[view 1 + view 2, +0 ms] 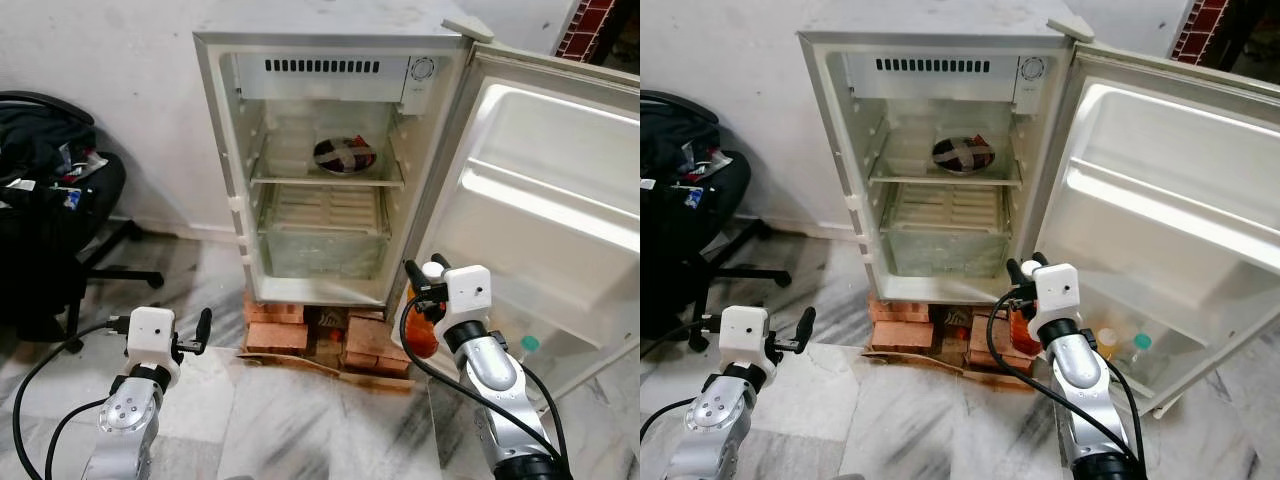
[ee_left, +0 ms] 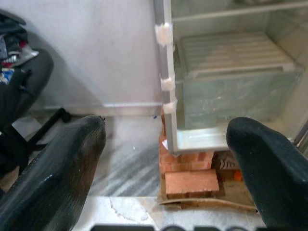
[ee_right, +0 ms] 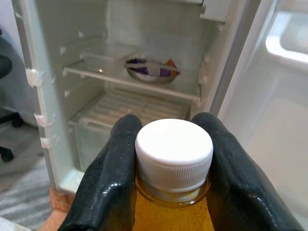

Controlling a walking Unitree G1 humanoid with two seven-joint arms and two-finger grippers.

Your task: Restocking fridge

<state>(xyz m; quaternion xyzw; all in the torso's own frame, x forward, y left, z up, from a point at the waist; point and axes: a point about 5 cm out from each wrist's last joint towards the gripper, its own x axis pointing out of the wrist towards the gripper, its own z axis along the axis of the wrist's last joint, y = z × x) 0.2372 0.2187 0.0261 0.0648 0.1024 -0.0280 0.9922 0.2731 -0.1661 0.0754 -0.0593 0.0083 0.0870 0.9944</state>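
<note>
The right pincer [image 3: 168, 163] grips an orange-filled bottle [image 1: 421, 333] just under its white cap [image 3: 173, 152], low before the open fridge [image 1: 330, 160], near its right edge; the fridge stands on bricks [image 1: 275, 325], its door [image 1: 545, 190] swung wide right; a bowl [image 1: 345, 155] sits on the upper shelf [image 1: 300, 177]; two more bottles [image 1: 1122, 350] stand in the door's bottom rack; the left pincer [image 2: 163, 168] hangs open, near left, beside an office chair [image 1: 60, 220].

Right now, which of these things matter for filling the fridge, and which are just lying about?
Part of the job:
small white fridge, door open
orange bottle with white cap, held by the right gripper
steel bowl on the shelf

Lying about:
black office chair with clutter
red bricks under the fridge
</note>
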